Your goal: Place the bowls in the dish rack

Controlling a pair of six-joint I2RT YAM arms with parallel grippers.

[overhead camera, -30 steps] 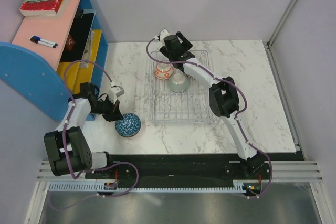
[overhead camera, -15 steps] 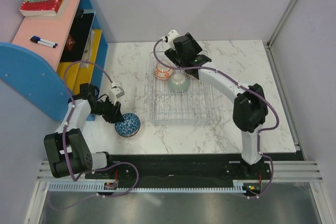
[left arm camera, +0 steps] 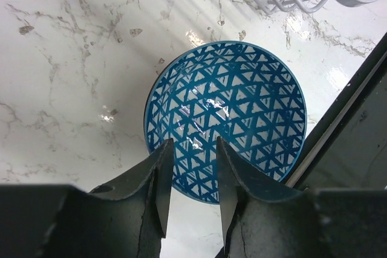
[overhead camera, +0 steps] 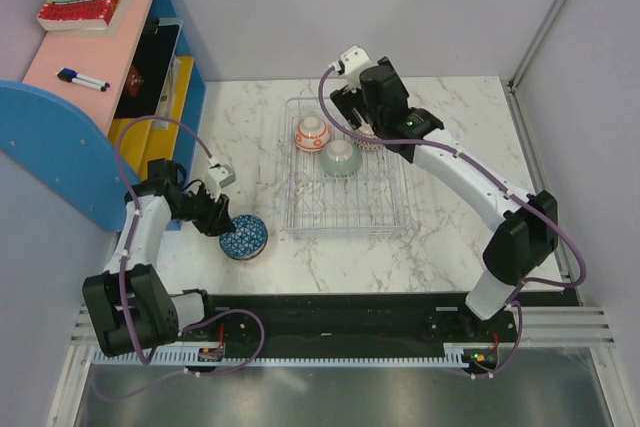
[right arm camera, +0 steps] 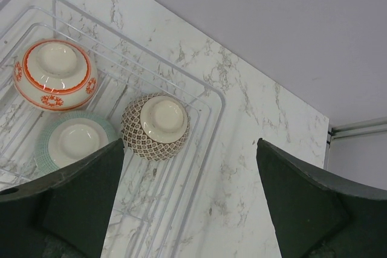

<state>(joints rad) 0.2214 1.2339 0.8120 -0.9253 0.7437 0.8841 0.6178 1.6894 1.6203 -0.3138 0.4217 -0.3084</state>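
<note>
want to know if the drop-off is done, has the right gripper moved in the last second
Yes. The right gripper has shifted rightward along the dish rack's far edge, away from the orange bowl.

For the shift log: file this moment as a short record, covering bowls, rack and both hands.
rack: dish rack, holds three bowls, all upside down
in rack: orange-banded bowl, green-rimmed bowl, brown-patterned bowl
outside rack: blue bowl, upright on the table
left hand: open narrowly, over blue bowl's near rim
right hand: open wide, empty, above the rack's far end
</note>
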